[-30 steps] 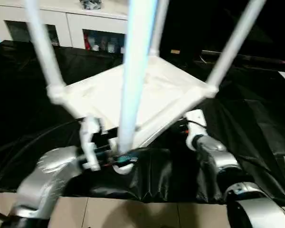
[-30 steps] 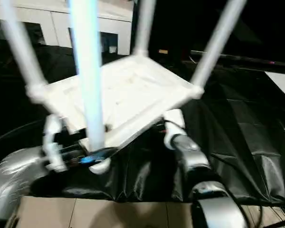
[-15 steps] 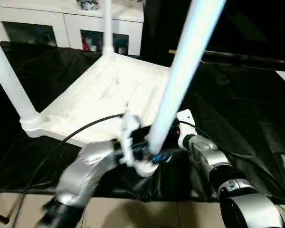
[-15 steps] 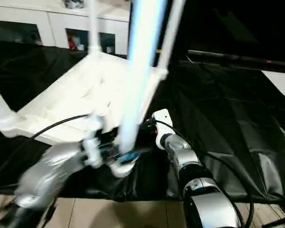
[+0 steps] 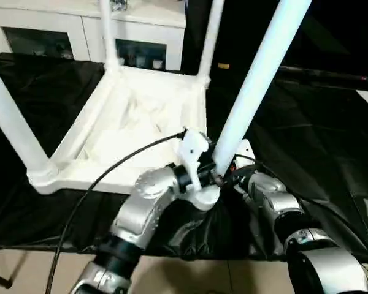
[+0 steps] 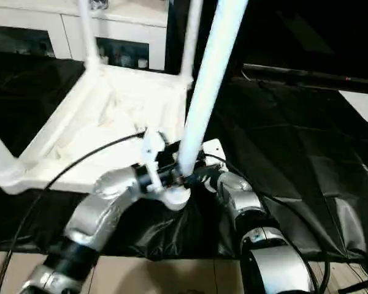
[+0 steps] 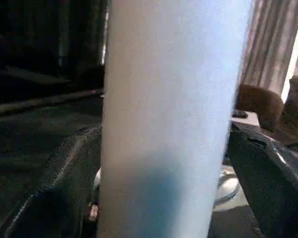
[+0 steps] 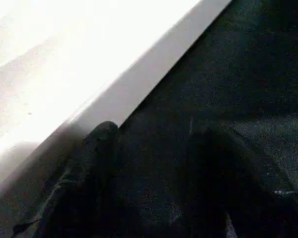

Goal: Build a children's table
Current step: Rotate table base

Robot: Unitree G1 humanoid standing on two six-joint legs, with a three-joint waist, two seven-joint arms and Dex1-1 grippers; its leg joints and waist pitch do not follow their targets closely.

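In the left eye view, the children's table (image 5: 135, 131) was seen upside down on a black cloth (image 5: 319, 159), its ribbed underside turned upward. On the left, one white leg (image 5: 12, 122) was seated in the near left corner socket (image 5: 43, 174). Further back, two more legs (image 5: 107, 33) (image 5: 211, 40) were stood in the far corner sockets, in front of a white cabinet with glass doors (image 5: 61, 37).

Nearer the middle, the left forearm (image 5: 141, 208) was stretched up and across to the near right corner of the tabletop, with a black cable (image 5: 110, 171) trailing from the wrist. The left gripper (image 5: 211, 177) was set around the lower end of the fourth leg (image 5: 257, 79), just above its socket. In the left wrist view, that leg (image 7: 169, 119) was framed closely by the two black fingers (image 7: 64, 183), one on each side, spread wide to the tube's width; whether the pads were pressed against it could not be told.

To the right, the right gripper (image 5: 236, 171) was placed at the tabletop's near right edge, beside the fourth leg's socket. In the right wrist view, its dark fingers (image 8: 84, 173) were held apart over the black cloth, one fingertip against the tabletop's white rim (image 8: 139, 84). Whether the rim was gripped could not be told.
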